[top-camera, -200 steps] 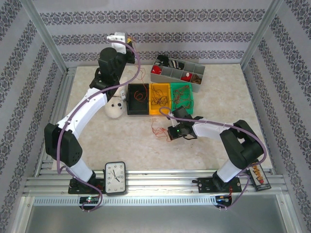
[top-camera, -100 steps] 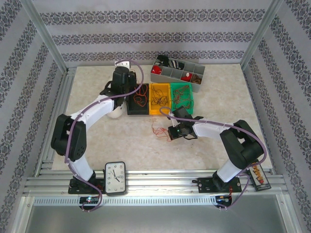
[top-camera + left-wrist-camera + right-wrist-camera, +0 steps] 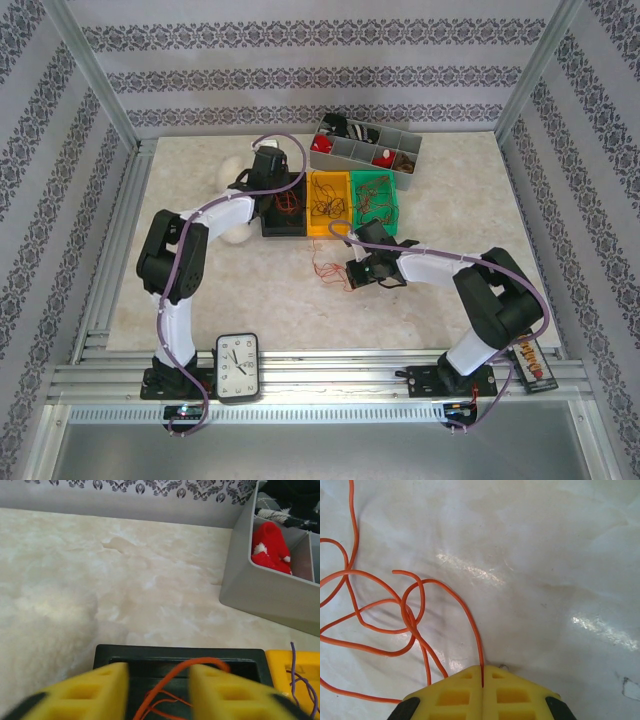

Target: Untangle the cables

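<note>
Your R tool [image 3: 482,674] pinches an orange cable [image 3: 471,627] on the table [image 3: 545,555]; your L tool [image 3: 159,682], spread, hangs over black bin [image 3: 180,653].

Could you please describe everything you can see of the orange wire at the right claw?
The orange wire is a very thin, glossy, plastic-looking strand lying on the pale marbled table in loose, overlapping loops. One end runs between the shut yellow fingers of the right claw, which pinch it.

Bins [image 3: 322,231] and a grey organizer [image 3: 350,160] block the far side; near tabletop [image 3: 290,300] open.
</note>
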`<action>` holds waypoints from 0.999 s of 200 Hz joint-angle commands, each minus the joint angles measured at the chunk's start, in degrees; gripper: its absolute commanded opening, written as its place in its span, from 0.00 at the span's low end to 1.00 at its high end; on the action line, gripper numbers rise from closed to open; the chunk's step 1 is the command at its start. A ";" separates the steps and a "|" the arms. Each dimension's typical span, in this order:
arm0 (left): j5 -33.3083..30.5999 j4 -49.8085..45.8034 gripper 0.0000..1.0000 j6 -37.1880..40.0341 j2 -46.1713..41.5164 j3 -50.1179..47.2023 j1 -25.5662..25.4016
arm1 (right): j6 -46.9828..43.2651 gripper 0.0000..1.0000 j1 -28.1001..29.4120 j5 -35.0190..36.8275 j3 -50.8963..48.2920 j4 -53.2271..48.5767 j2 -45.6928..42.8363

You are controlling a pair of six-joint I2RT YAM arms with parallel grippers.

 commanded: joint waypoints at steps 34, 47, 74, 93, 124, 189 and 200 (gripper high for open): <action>1.13 0.19 0.80 -3.08 -9.08 1.32 0.38 | 0.93 0.00 -0.72 1.76 -1.00 -0.70 -2.33; 0.34 1.68 0.84 -3.28 -12.32 -0.13 0.46 | 1.05 0.00 -0.65 2.24 -0.85 -0.60 -2.77; -6.05 1.37 0.85 -5.22 -18.17 -4.47 0.47 | 1.54 0.00 -0.55 2.65 -0.41 -0.25 -4.14; -11.08 -0.97 0.85 -8.08 -21.67 -9.34 0.55 | 1.67 0.00 -0.22 3.07 0.28 -0.48 -5.52; -15.22 -4.39 0.85 -13.59 -26.07 -18.43 0.73 | 1.99 0.00 1.67 5.31 2.07 -0.90 -10.24; -23.18 -11.11 0.84 -25.46 -34.85 -30.55 1.58 | 1.34 0.00 3.34 7.19 13.94 -0.86 -15.10; -23.81 -11.48 0.84 -25.70 -35.71 -31.17 1.87 | 1.09 0.00 3.33 6.34 16.66 -0.78 -13.27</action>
